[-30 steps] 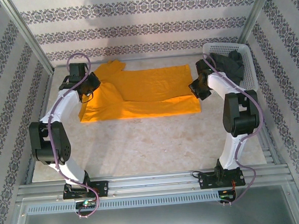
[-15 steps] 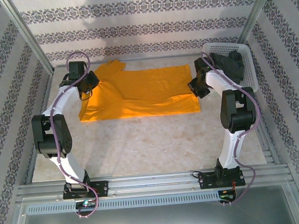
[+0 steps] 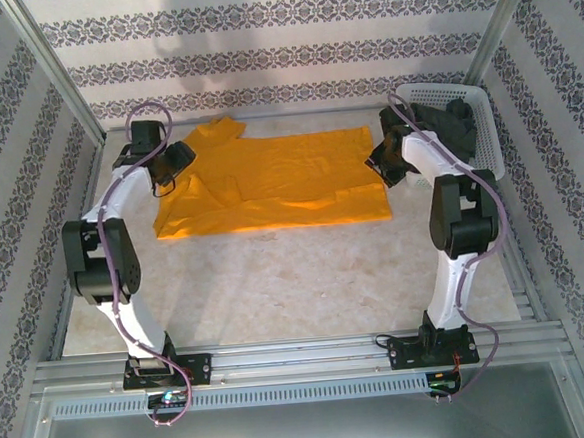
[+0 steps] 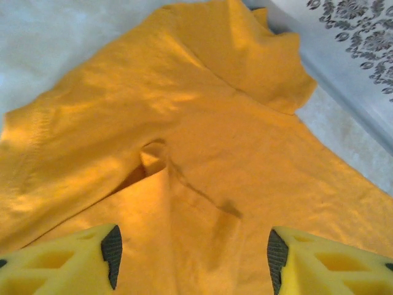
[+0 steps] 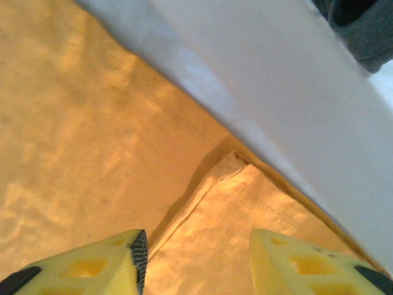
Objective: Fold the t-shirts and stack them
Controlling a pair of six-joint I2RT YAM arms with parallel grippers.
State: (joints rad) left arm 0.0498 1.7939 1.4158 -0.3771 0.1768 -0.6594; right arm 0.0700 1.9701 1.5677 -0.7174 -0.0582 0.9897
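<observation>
Here, the basket [image 3: 488,135] holds a grey t-shirt [image 3: 458,125]

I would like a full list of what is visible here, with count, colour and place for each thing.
orange-yellow t-shirt: 1, orange-yellow, lying on the table's far half
dark grey t-shirt: 1, charcoal, bunched in the basket
basket: 1, white lattice, far right corner
table: 1, pale mottled
walls: 3, grey-white patterned, around the table
left pincer: 1, yellow, black pads, open over the orange-yellow t-shirt
right pincer: 1, yellow, open over the shirt's right edge
</observation>
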